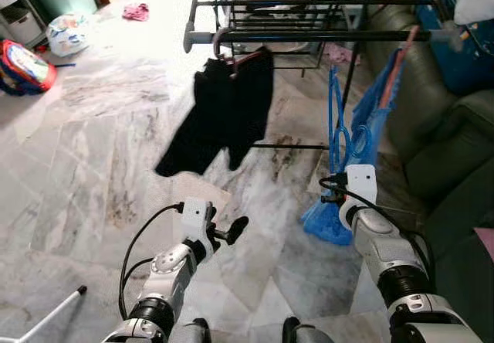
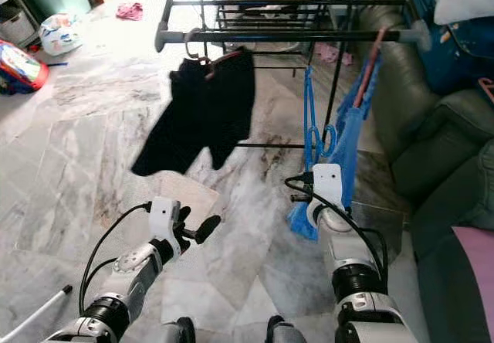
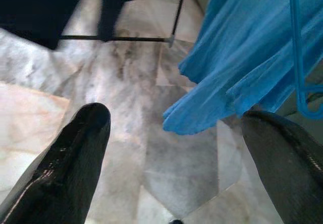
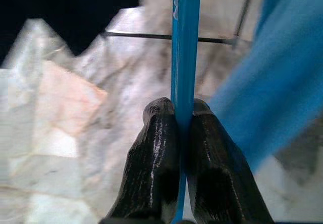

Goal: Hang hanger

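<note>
Right of centre, the right gripper (image 4: 182, 118) is pinching the blue hanger (image 1: 336, 123), which is held below the drying rack's rail beside blue cloth (image 1: 370, 138). Left of it, a black garment (image 1: 224, 111) is dangling. The left gripper (image 3: 171, 133) is hovering spread, lower left.

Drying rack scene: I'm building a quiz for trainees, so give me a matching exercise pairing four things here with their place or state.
Things:
1. black garment
2. blue hanger
3. left gripper
4. red and blue bag

Place or state:
a. lying on the floor at the far left
b. open, holding nothing
c. hanging from the drying rack front rail
d. pinched between the right gripper fingers

Pairs: 1-c, 2-d, 3-b, 4-a
</note>
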Controlling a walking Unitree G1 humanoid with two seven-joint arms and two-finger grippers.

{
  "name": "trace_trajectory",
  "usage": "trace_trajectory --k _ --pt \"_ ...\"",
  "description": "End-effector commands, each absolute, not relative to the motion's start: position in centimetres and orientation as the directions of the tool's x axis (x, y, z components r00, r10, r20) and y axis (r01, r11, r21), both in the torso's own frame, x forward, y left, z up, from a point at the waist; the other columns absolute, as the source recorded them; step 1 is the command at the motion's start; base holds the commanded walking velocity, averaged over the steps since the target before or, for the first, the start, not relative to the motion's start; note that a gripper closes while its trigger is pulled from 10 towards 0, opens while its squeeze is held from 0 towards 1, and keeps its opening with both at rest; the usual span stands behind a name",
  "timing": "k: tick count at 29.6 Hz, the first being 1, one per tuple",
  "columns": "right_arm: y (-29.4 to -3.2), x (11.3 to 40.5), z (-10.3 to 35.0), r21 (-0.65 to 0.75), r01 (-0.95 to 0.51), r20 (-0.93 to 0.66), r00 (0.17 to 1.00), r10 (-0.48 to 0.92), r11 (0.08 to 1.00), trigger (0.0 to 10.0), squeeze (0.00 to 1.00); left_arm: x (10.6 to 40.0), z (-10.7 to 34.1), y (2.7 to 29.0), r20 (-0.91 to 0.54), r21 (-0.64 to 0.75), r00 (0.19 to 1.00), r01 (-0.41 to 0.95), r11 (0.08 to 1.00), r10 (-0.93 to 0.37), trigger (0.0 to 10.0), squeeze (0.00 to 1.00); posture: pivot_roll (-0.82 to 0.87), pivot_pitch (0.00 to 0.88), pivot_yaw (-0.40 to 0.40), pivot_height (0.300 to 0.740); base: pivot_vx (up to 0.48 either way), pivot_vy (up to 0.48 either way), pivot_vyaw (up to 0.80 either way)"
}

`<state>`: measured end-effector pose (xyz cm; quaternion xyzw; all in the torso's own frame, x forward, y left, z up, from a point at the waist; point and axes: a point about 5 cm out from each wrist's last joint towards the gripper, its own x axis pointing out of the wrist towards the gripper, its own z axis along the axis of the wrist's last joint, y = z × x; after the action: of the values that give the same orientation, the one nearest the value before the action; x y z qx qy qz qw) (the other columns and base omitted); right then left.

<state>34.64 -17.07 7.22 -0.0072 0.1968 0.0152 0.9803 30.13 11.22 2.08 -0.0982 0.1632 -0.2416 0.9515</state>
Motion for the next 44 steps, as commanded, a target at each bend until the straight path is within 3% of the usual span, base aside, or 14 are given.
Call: trace_trajectory --k 1,10,19,32,44 --pt "-16.6 34.6 7.2 -0.003 -0.051 -0.392 0.919 0.045 0.999 10.0 0.0 29.6 1.5 11.5 -0.286 -0.263 0.826 0.42 0.869 -0.486 10.0 0.0 -0.07 0.211 0.04 0.74 0.0 0.334 0.0" --pt "-17.2 35.2 8.4 -0.018 -0.013 -0.363 0.932 0.006 1.0 10.0 0.0 29.6 1.5 11.4 -0.285 -0.26 0.823 0.427 0.866 -0.492 10.0 0.0 -0.07 0.208 0.039 0.74 0.208 0.34 0.0" --pt "-18.7 34.5 7.8 -0.052 0.074 -0.371 0.925 -0.088 0.996 10.0 0.0 29.4 1.4 11.1 -0.282 -0.265 0.815 0.44 0.858 -0.506 10.0 0.0 -0.07 0.206 0.034 0.74 0.0 0.0 -0.27" --pt "-18.9 34.6 8.0 -0.054 0.085 -0.369 0.924 -0.099 0.995 10.0 0.0 29.3 1.3 11.0 -0.28 -0.269 0.812 0.445 0.854 -0.512 10.0 0.0 -0.06 0.205 0.038 0.74 0.333 0.067 -0.6" --pt "-18.4 34.6 7.8 -0.044 0.052 -0.375 0.925 -0.065 0.998 10.0 0.0 29.2 1.2 11.1 -0.287 -0.266 0.814 0.438 0.859 -0.505 10.0 0.0 -0.06 0.212 0.035 0.74 0.346 0.329 0.0"
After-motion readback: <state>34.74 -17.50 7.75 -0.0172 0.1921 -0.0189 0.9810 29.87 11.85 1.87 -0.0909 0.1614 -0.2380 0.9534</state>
